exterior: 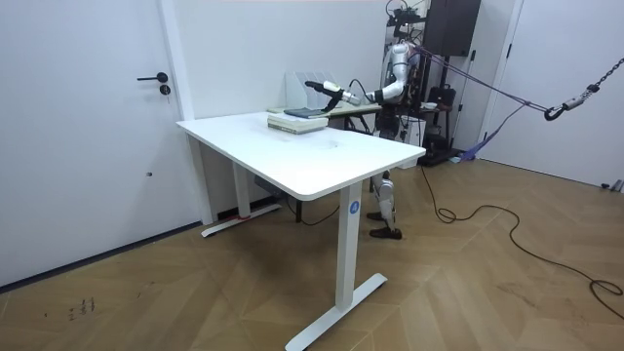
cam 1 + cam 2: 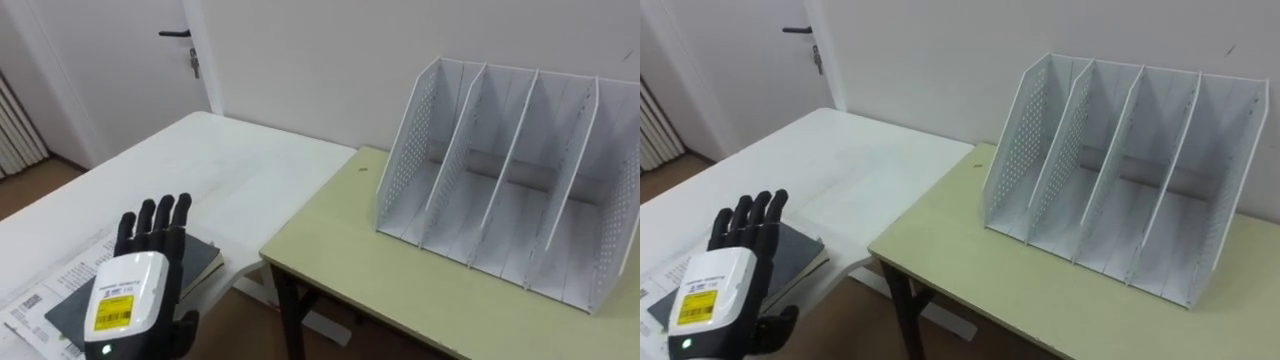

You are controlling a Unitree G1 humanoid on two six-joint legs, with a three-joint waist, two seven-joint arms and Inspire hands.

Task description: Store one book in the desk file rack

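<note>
Left eye view: the left hand (image 2: 135, 280), at lower left, hovers over the dark book (image 2: 204, 258) on the white counter (image 2: 230, 160), fingers (image 2: 165, 215) straight and slightly apart. The rack (image 2: 520, 190) stands at right. For a good grasp, I would hook the book's free edge, then clamp firmly.

Matt white perforated file rack (image 2: 505, 170); smooth matt desk (image 2: 400, 290); dark, matt-covered book (image 2: 203, 258); smooth, faintly glossy white table (image 2: 220, 160)
</note>
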